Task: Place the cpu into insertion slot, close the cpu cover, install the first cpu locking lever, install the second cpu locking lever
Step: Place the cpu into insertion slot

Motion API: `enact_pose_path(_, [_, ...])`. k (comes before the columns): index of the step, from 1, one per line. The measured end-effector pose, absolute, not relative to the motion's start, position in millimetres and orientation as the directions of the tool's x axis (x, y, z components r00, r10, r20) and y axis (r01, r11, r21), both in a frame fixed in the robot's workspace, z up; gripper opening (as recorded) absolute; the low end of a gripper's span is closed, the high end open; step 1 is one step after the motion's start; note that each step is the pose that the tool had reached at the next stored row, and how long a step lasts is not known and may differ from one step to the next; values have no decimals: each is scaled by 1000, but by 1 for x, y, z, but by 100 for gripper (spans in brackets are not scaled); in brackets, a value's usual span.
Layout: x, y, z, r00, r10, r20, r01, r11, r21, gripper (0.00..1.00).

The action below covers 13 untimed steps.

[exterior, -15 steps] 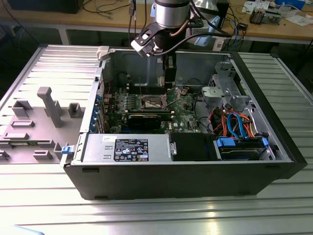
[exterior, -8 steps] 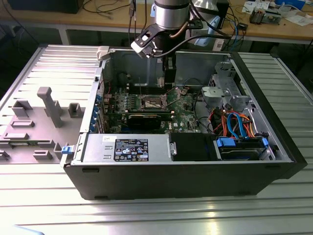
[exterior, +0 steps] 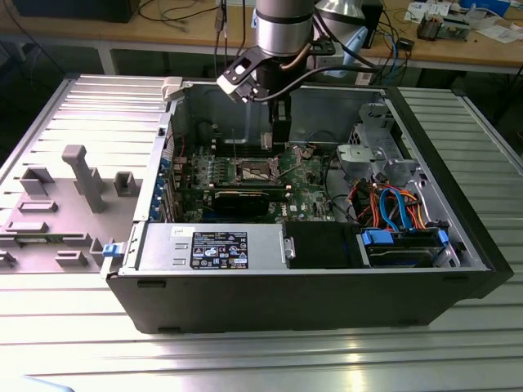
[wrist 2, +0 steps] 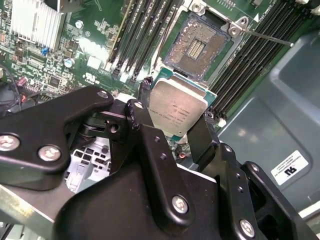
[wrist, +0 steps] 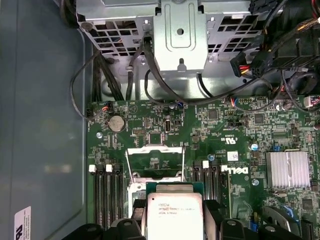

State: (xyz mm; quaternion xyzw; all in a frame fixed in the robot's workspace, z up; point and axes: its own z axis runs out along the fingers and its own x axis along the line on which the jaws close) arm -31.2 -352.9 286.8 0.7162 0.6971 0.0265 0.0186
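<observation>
From my station I see the end effector [exterior: 279, 131] hanging inside the open case [exterior: 327, 298], which lies on its side on the slatted tabletop [exterior: 245, 359]. It sits above the green board [exterior: 310, 175], close over the slot [exterior: 253, 171]. In both wrist views the end effector [wrist 2: 175, 117] is clamped on the cpu [wrist 2: 179, 111], with a black finger [wrist 2: 142, 117] pressed against each of two opposite edges and the silver-grey top facing the cameras. The cpu is in the air, not seated. In the second wrist view the slot [wrist 2: 197, 47] lies bare just beyond the chip's far edge, its dark contact field showing inside the silvery rim, and a thin metal lever [wrist 2: 265, 37] sticks out from one corner of it. In the first wrist view the cover [wrist: 155, 149] is swung up and open on the far side of the cpu [wrist: 172, 215], and I can see board through its cut-out centre. Black memory slots [wrist 2: 145, 40] run along both sides of the slot, and a finned heatsink [wrist: 287, 170] sits well apart on the board. On the exterior view's left, a grey fixture tray [exterior: 82, 175] lies beside the case.
</observation>
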Motion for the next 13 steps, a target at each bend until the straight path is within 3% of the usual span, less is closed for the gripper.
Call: enact_pose_path(13, [-41, -346, 277, 17, 1000, 23, 998, -18, 63, 54])
